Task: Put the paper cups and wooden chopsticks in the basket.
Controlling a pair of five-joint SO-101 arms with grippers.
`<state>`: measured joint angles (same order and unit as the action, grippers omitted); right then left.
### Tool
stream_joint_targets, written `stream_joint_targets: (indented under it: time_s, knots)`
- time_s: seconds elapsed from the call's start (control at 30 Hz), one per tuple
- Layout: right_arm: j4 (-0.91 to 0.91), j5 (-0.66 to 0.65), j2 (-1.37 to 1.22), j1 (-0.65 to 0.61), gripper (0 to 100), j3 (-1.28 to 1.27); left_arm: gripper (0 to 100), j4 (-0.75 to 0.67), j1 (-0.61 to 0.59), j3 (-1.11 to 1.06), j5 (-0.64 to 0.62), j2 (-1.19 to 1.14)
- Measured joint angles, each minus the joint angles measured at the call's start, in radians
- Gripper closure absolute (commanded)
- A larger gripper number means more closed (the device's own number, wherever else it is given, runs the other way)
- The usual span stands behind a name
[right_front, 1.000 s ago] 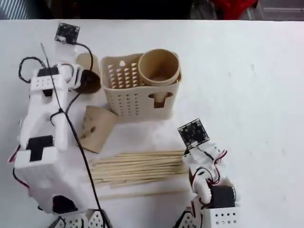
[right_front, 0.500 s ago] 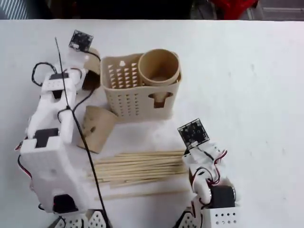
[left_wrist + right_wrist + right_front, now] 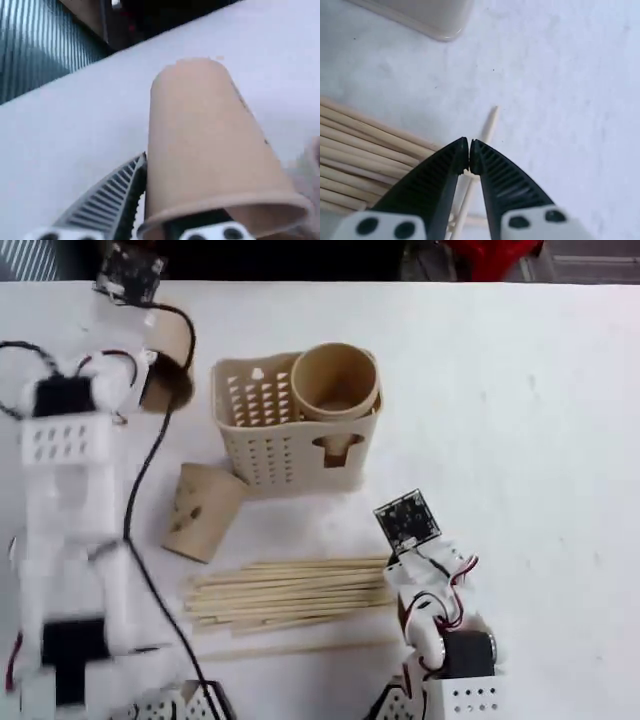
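Observation:
My left gripper (image 3: 150, 385) is shut on a brown paper cup (image 3: 168, 358) held on its side, off the table, left of the basket (image 3: 262, 455). In the left wrist view the cup's rim is pinched between my two fingers (image 3: 112, 197). A second cup (image 3: 335, 380) stands inside the basket's right half. A third cup (image 3: 200, 510) lies tipped over in front of the basket. The wooden chopsticks (image 3: 290, 595) lie in a loose bundle near the front edge. My right gripper (image 3: 469, 146) is shut, its tips over the bundle's right end (image 3: 365, 150) and one stray stick (image 3: 488, 125).
The right arm's base (image 3: 445, 660) sits at the front of the white table (image 3: 520, 420). The left arm's body (image 3: 65, 540) and its black cable (image 3: 150, 460) run along the left side. The basket's corner (image 3: 420, 15) stands just beyond the right gripper.
The left arm has lifted and swung away to the far left with the cup in its gripper. The right arm, basket and chopsticks have not moved.

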<state>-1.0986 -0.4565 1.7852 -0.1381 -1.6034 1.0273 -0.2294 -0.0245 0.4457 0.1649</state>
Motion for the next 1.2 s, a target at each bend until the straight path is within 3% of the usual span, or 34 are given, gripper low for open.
stream_joint_targets:
  time_s: [0.23, 0.37, 0.53, 0.7, 0.93, 1.1, 1.2]
  knots:
    - [0.0, 0.0, 0.0, 0.0, 98.1, 0.0, 98, 0.325, 0.23, 0.196, 0.0, 0.385]
    - [0.0, 0.0, 0.0, -0.002, 98.1, 0.0, 98, 0.465, 0.411, 0.328, -0.072, 0.431]
    - [0.0, 0.0, 0.0, 0.0, 98.1, 0.0, 98, 0.499, 0.568, 0.364, -0.193, 0.373]
    - [0.0, 0.0, 0.0, 0.0, 98.1, 0.0, 98, 0.539, 0.597, 0.456, -0.307, 0.118]
    - [0.0, 0.0, 0.0, 0.0, 98.1, 0.0, 98, 0.738, 0.598, 0.825, -0.341, -0.222]
    - [0.0, 0.0, 0.0, 0.0, 98.1, 0.0, 88, 0.758, 0.569, 0.936, -0.371, -0.331]
    - [0.0, 0.0, 0.0, -0.002, 98.1, 0.0, 88, 0.758, 0.554, 0.956, -0.373, -0.336]
